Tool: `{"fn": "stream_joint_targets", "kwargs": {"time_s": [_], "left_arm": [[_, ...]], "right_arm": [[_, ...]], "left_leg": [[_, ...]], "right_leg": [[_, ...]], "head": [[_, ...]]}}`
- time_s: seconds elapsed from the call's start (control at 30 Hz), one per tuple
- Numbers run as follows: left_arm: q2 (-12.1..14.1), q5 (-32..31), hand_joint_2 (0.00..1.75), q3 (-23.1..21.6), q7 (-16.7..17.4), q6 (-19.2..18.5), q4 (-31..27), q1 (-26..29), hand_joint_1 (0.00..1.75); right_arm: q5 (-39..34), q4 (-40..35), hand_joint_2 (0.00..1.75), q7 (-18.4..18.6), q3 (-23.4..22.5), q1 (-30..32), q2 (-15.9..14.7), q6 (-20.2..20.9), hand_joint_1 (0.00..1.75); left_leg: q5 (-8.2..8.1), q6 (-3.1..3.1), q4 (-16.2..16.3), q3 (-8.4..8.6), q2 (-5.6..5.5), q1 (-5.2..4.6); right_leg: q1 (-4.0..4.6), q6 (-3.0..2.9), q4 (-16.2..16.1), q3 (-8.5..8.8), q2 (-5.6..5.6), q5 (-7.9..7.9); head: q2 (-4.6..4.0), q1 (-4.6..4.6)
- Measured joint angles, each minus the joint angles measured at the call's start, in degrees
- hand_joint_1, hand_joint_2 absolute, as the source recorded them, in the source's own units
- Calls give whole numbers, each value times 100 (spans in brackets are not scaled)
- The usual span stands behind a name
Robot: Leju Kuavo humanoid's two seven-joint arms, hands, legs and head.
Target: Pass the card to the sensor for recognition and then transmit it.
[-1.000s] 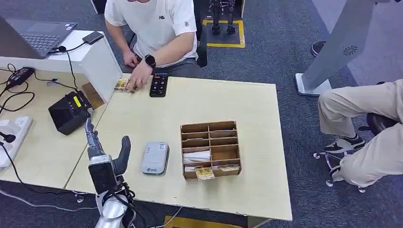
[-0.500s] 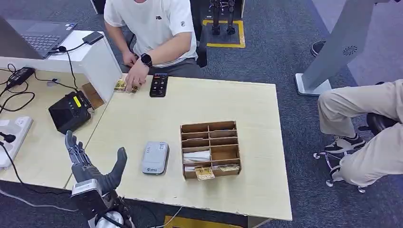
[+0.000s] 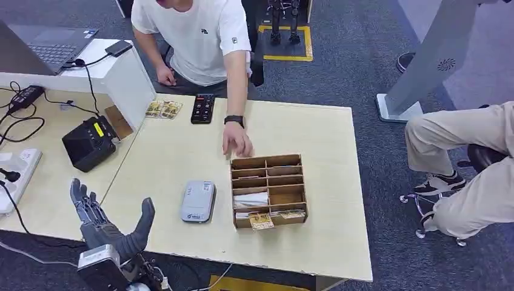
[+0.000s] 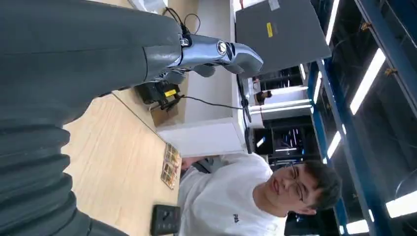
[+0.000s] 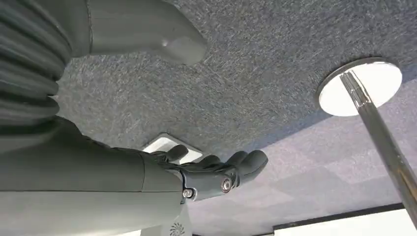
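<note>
Left hand raised at table's near edge, fingers spread, empty; right hand hangs over carpet, fingers apart; cards lie far side, sensor mid-table.

Little text can be read. A small dark logo is printed on the chest of the person's white T-shirt, with another small mark on the sleeve; neither can be made out. A yellow sticker is seen on the black device at the left; its characters are too small. A blue mark on the grey sensor is illegible.
</note>
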Motion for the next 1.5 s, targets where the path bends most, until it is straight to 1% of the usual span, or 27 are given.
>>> {"fn": "stream_joint_targets", "kwargs": {"time_s": [0.33,1.0,1.23,1.37,1.5], "left_arm": [[0,83,175,-2,0,0,-50,57,0],[-2,144,175,-4,24,-2,-50,53,0],[0,142,175,-15,131,-2,-44,19,0],[2,173,175,-120,238,-2,48,-37,0],[7,175,175,-173,245,-2,79,-60,0]], "right_arm": [[-15,-31,175,68,0,10,0,0,0],[-33,-35,175,59,0,14,0,0,0],[-33,-35,175,85,0,16,0,0,0],[-39,-35,175,85,0,18,0,0,0],[-48,-35,175,79,0,19,0,0,0]], "left_leg": [[0,0,0,0,0,0],[0,0,0,0,0,0],[0,0,0,0,0,0],[0,0,0,0,0,0],[0,0,0,0,0,0]], "right_leg": [[0,0,0,0,0,0],[0,0,0,-1,0,0],[0,0,0,-1,0,0],[0,0,0,-2,1,0],[0,0,0,-2,1,0]], "head": [[0,0],[0,0],[0,0],[0,0],[0,0]]}}
